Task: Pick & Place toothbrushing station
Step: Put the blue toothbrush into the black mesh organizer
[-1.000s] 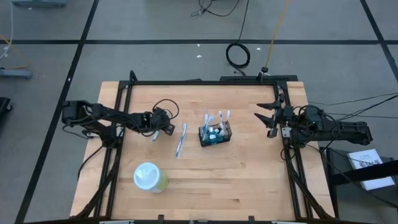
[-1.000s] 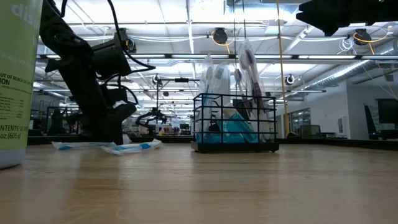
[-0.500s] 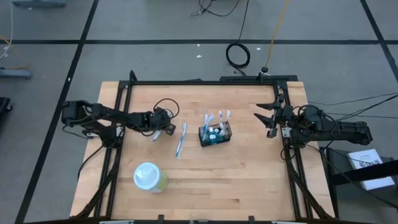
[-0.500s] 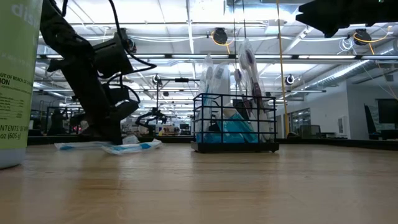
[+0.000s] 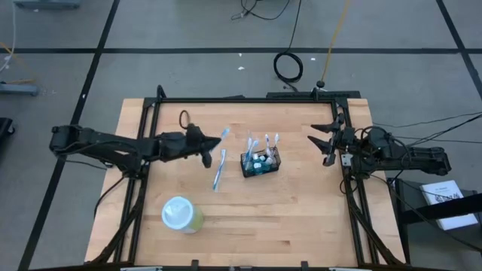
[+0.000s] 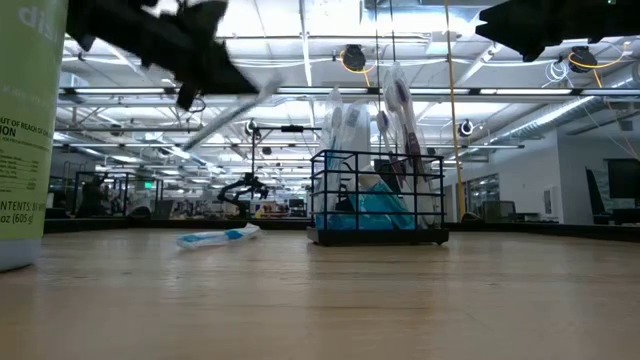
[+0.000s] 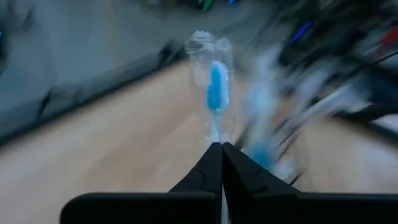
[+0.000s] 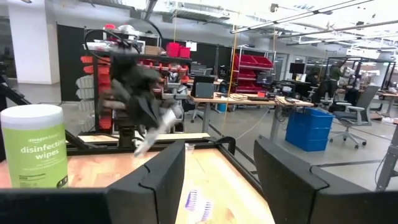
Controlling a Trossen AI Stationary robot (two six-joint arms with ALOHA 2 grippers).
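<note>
The toothbrushing station (image 5: 260, 160), a small black wire caddy with several toothbrushes standing in it, rests on its base at mid-table (image 6: 378, 200). My left gripper (image 5: 205, 153) hangs left of it, above the table, shut on a clear-wrapped blue toothbrush (image 5: 221, 135). In the low view the gripper (image 6: 192, 72) is high up. A second wrapped toothbrush (image 5: 219, 170) lies flat on the wood (image 6: 214, 237). My right gripper (image 5: 321, 144) waits open at the table's right edge. My left gripper pinches the wrapped toothbrush between its two fingertips (image 7: 213, 163), on the wrapper near one end (image 7: 216, 135). The blue part (image 7: 216, 87) sticks out past the fingertips toward the caddy. The brush (image 6: 238, 108) is lifted clear of the table and tilted.
A pale-green wipes tub (image 5: 181, 214) stands near the front left and fills the left edge of the low view (image 6: 25, 130). A black frame (image 5: 241, 98) borders the tabletop. Bare wood lies in front of and right of the caddy.
My left gripper has shut on one of the two wrapped toothbrushes on the table. It has then risen well above the wood and reached toward the caddy. That brush is now lifted clear and tilted. The other brush has stayed where it lay.
</note>
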